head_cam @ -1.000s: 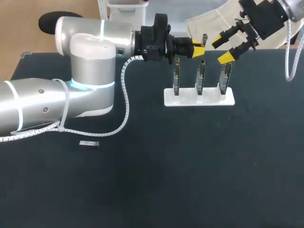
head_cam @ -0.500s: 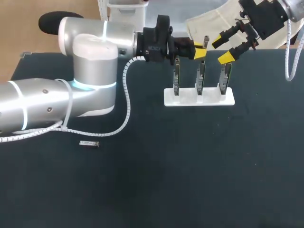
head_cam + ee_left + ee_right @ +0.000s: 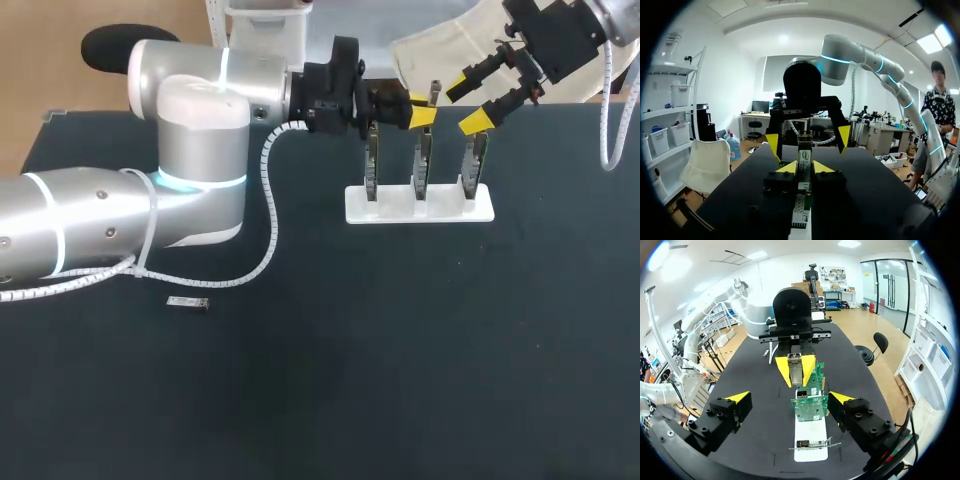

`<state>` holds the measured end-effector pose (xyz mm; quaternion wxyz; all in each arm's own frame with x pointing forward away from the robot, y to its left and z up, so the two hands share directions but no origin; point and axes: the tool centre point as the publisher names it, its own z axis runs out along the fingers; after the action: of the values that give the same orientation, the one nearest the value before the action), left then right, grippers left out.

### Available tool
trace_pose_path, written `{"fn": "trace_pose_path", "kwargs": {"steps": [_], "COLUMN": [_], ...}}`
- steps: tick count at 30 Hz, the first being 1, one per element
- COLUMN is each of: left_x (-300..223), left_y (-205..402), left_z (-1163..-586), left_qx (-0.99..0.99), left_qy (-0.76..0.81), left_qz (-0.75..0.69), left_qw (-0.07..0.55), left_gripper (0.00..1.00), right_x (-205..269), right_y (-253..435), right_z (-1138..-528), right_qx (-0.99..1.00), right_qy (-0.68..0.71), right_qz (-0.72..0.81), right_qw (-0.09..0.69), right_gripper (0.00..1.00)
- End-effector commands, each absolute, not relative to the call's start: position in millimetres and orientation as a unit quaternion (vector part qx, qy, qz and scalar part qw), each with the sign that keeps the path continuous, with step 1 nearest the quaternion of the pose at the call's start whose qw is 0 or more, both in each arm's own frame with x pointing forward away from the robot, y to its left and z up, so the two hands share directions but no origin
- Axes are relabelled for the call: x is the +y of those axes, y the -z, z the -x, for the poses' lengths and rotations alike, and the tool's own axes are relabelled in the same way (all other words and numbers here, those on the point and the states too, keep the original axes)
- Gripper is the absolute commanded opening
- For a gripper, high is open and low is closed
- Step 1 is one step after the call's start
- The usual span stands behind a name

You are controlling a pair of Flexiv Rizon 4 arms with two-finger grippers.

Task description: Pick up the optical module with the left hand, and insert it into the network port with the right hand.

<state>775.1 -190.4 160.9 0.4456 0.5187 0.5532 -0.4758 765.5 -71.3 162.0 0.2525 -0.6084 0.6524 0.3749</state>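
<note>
- Between the yellow tips of the left gripper (image 3: pixel 420 109): the optical module (image 3: pixel 432 90), clamped from both sides and held off the table (image 3: pixel 400 380).
- Below that gripper: a row of three network cards (image 3: pixel 422 158) standing upright in a white stand (image 3: pixel 420 207).
- Just ahead of the module: the right gripper (image 3: pixel 468 103), fingers spread wide and holding nothing. Near the module but apart from it, facing the left gripper head-on.
- Pick-up by the left hand: done, judging by the grip.
- Left to do: hand-over to the right gripper, release by the left, then insertion into a card's port. None of it begun.
- Well behind the left gripper, flat on the table: a second module (image 3: pixel 187 302), untouched.
- Since the earlier frames: left gripper and module carried slightly closer to the right gripper. Right gripper unmoved and as wide apart as before. Stand, cards and second module unshifted.
</note>
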Motion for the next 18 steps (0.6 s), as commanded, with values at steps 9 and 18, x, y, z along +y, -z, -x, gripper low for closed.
{"fn": "trace_pose_path", "kwargs": {"steps": [9, 18], "left_x": [-192.2, -191.6], "left_y": [-158.2, -159.8], "left_z": [-776.8, -775.0], "left_qx": [0.550, 0.548], "left_qy": [0.479, 0.477], "left_qz": [-0.525, -0.529], "left_qw": [0.439, 0.438], "left_gripper": [0.00, 0.00], "right_x": [-71.4, -71.4], "right_y": [-161.7, -161.7], "right_z": [-762.8, -762.8], "right_qx": [0.653, 0.653], "right_qy": [-0.373, -0.373], "right_qz": [0.608, 0.608], "right_qw": [0.255, 0.255], "right_gripper": [1.00, 1.00]}}
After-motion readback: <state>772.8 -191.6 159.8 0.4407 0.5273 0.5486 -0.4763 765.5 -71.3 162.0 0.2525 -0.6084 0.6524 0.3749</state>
